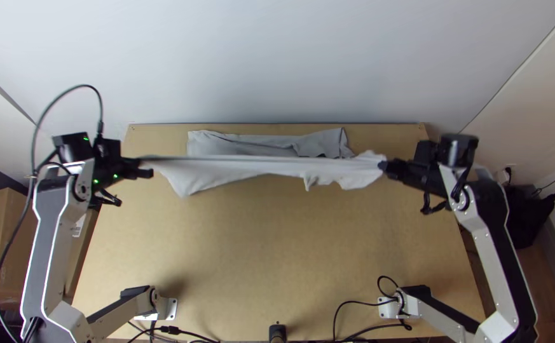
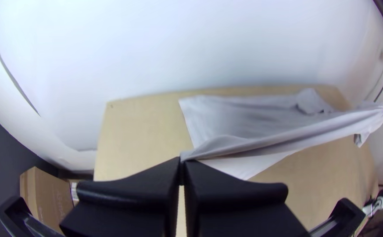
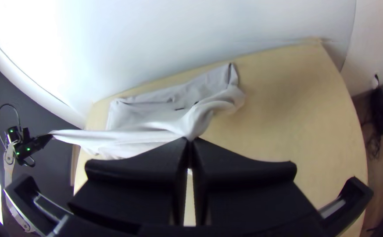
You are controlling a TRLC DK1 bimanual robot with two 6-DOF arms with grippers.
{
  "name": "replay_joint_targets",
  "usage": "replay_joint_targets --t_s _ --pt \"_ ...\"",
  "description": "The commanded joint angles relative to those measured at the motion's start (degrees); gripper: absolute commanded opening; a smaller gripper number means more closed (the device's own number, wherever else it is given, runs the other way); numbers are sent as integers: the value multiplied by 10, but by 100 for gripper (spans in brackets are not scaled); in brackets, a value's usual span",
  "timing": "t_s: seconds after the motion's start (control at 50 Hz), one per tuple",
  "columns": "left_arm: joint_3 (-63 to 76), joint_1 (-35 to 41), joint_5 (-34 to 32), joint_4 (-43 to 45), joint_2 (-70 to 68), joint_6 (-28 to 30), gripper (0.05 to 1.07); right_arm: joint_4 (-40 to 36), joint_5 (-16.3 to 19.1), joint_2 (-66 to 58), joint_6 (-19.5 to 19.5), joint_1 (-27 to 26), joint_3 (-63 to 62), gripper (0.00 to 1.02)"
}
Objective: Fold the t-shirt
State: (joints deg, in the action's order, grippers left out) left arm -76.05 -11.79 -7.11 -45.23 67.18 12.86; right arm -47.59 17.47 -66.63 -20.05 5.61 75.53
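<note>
In the top view, my left pincer point(image 1: 147, 169) is at the left of the frame and my right pincer point(image 1: 384, 166) is right of centre, both over the far part of the worktop point(image 1: 258, 254). Each is closed on the pale grey t-shirt point(image 1: 245, 166), so I have it by two places well apart, with a long, narrow stretch of cloth pulled nearly straight between them. Below that line, a pointed flap hangs nearer my left side, and a crumpled, uneven flap nearer my right. Behind it, in the upper middle of the frame, more of the shirt lies on the worktop close to its far edge, with creases and a raised fold towards the right.

In the left wrist view, the fingertips of my left pincer point(image 2: 182, 160) meet at the bottom centre with gathered cloth pinched at their ends. The fabric runs from there to the right edge of the frame, where my right pincer has its end. In the right wrist view, my right pincer point(image 3: 190, 139) is shut on a bunched part of the shirt, and the cloth stretches left to my other pincer.
</note>
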Motion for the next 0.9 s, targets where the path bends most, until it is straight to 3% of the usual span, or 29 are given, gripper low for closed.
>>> replay_joint_targets --t_s 0.0,0.14,0.48,0.6,0.88 --pt "-86 -27 17 14 18 -42 8 2 -46 -48 46 0 89 2" --pt "-197 -39 17 15 60 -79 8 19 -87 -105 95 19 201 2" --pt "-493 -43 43 35 163 -164 8 36 -140 -254 103 33 586 2" --pt "-529 -42 48 57 150 -166 8 84 -155 -208 104 63 585 2" --pt "-518 -72 48 69 36 -188 8 73 -159 -49 88 115 535 2"
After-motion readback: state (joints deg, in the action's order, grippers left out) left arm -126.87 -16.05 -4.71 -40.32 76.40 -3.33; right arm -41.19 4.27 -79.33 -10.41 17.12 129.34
